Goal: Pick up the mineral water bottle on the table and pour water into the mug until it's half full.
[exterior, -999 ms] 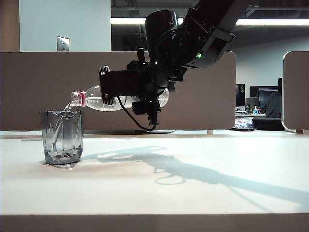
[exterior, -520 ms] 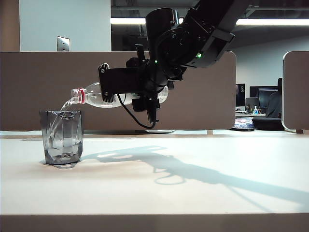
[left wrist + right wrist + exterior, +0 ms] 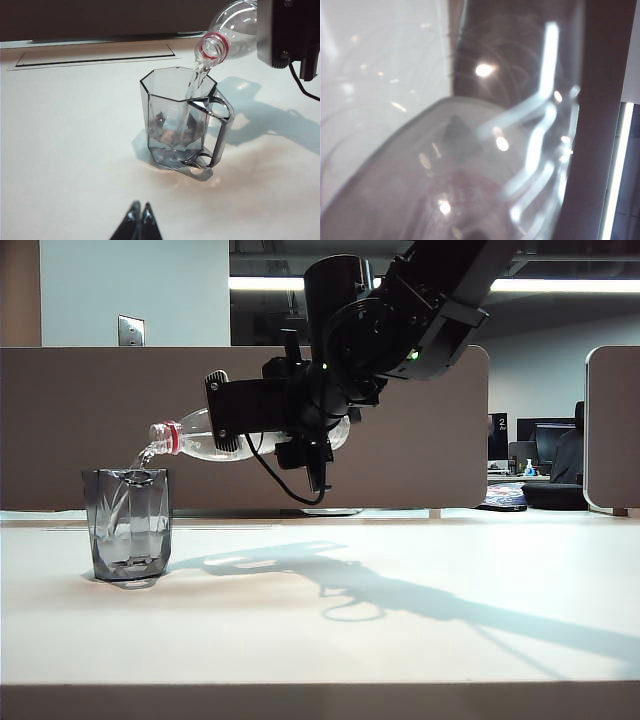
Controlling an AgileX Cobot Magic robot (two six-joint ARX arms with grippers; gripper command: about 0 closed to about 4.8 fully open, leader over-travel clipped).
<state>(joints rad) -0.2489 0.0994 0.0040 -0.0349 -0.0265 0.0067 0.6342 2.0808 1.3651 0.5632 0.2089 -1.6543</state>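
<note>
The clear mineral water bottle (image 3: 195, 440) lies almost level above the table (image 3: 420, 630), its red neck ring (image 3: 215, 46) over the mug's rim. My right gripper (image 3: 222, 425) is shut on the bottle's body, which fills the right wrist view (image 3: 485, 165) as a blur. A thin stream of water (image 3: 193, 86) runs from the mouth into the smoky-grey faceted mug (image 3: 128, 525), which stands at the table's left and holds some water. The left wrist view shows a handle on the mug (image 3: 175, 120). My left gripper (image 3: 141, 207) is shut and empty, hanging short of the mug.
A brown partition (image 3: 90, 420) runs along the back of the table. A recessed cable slot (image 3: 95, 56) lies in the table behind the mug. The arm's shadow (image 3: 400, 590) falls across the middle. Office desks and monitors (image 3: 540, 455) show at the far right.
The stream keeps running and the water in the mug has risen. The bottle and the right arm have barely moved.
</note>
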